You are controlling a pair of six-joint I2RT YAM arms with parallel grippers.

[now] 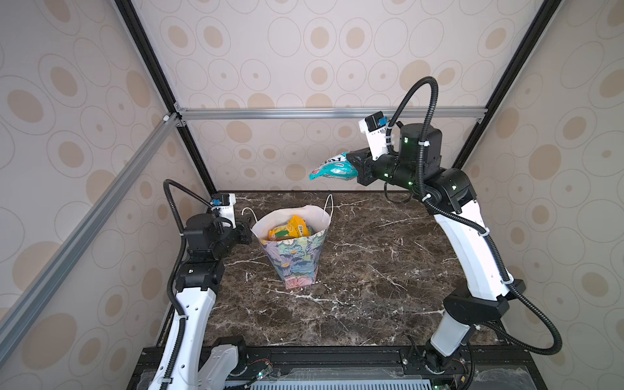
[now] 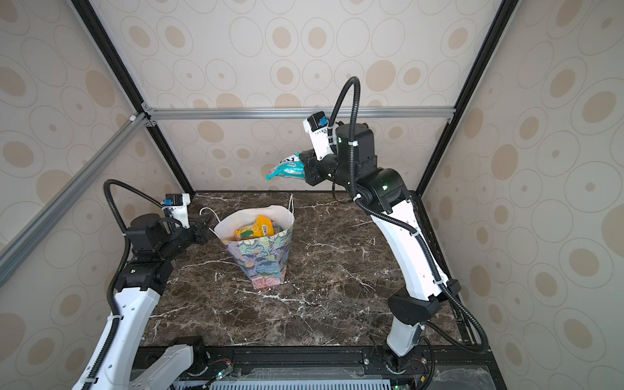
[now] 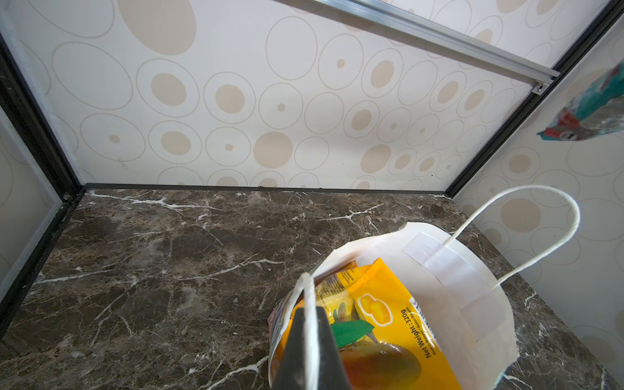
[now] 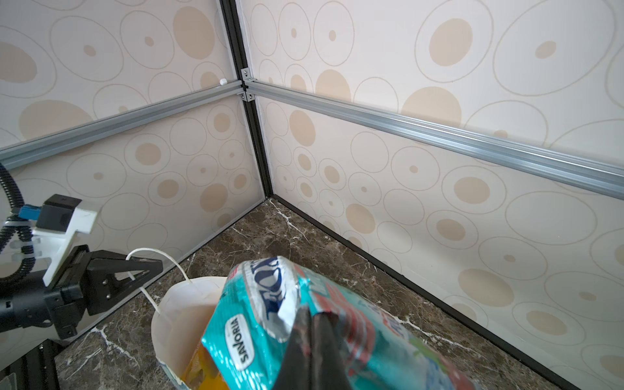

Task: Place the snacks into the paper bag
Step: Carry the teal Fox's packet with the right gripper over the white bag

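Paper bag (image 1: 294, 260): upright on the marble table (image 1: 371, 277), mouth open.
Left gripper (image 1: 249, 227): closed on the bag's cord handle (image 3: 310, 304), likely steadying it.
Right gripper (image 1: 355, 166): clamped on a teal packet (image 1: 332, 170), high above and behind the mouth.
Inside: a yellow packet (image 1: 293, 229) on top; others beneath, count unclear.
Left to do: seemingly only this teal packet; no loose packet shows on the table.

Circle-patterned walls (image 1: 304, 50) enclose a brown marble tabletop (image 1: 371, 270).
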